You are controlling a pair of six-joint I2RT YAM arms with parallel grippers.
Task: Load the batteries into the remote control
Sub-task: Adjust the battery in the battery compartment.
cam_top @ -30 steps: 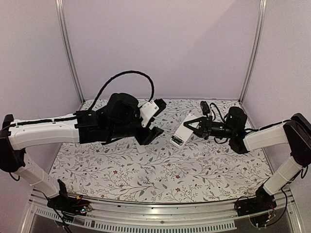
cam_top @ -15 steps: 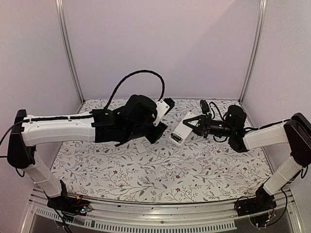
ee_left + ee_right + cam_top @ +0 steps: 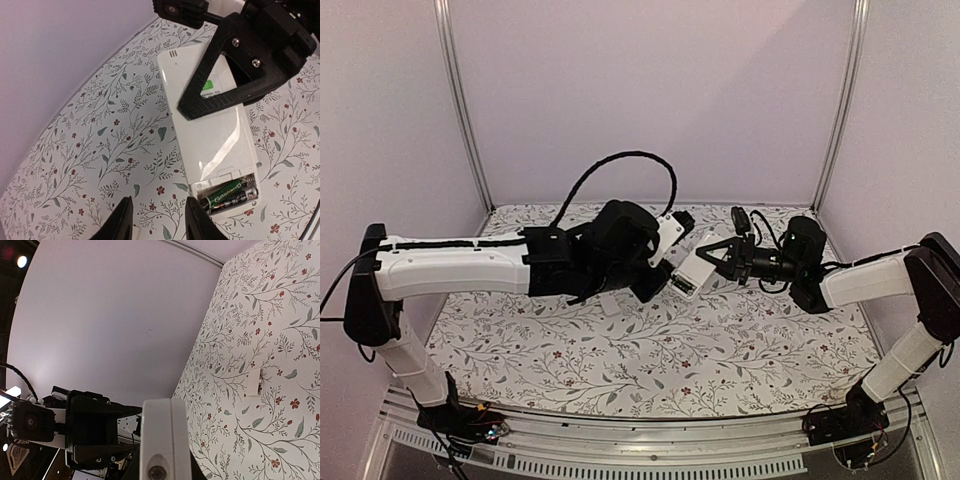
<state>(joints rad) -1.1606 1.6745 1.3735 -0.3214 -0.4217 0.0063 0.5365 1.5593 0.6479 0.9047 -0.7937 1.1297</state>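
The right gripper (image 3: 713,262) is clamped on the slim white rectangular remote control (image 3: 688,275), its black triangular fingers (image 3: 225,75) pinching the handset across the middle; in the top view the remote control sits at the centre of the scene, with its long axis running from about 1 o'clock to 7 o'clock.

In the left wrist view the plain back of the remote control faces the camera; the battery compartment at its 5 o'clock end is uncovered; the two batteries (image 3: 231,196), small dark cylinders with green lettering, lie side by side inside that compartment.

The left gripper (image 3: 159,220) has its jaws apart; its two black fingers (image 3: 121,220) rise from the 6 o'clock edge of the left wrist view, with only patterned cloth showing between them; they hold nothing and stand at about 8 o'clock of the open compartment, near it but apart from it; in the top view this gripper is just beside the remote control at its 9 o'clock side.

The table (image 3: 650,360) is covered with a white cloth printed with grey leaves and small red flowers; a small plain white rectangular plate (image 3: 254,382) lies flat on it, well apart from the remote control.
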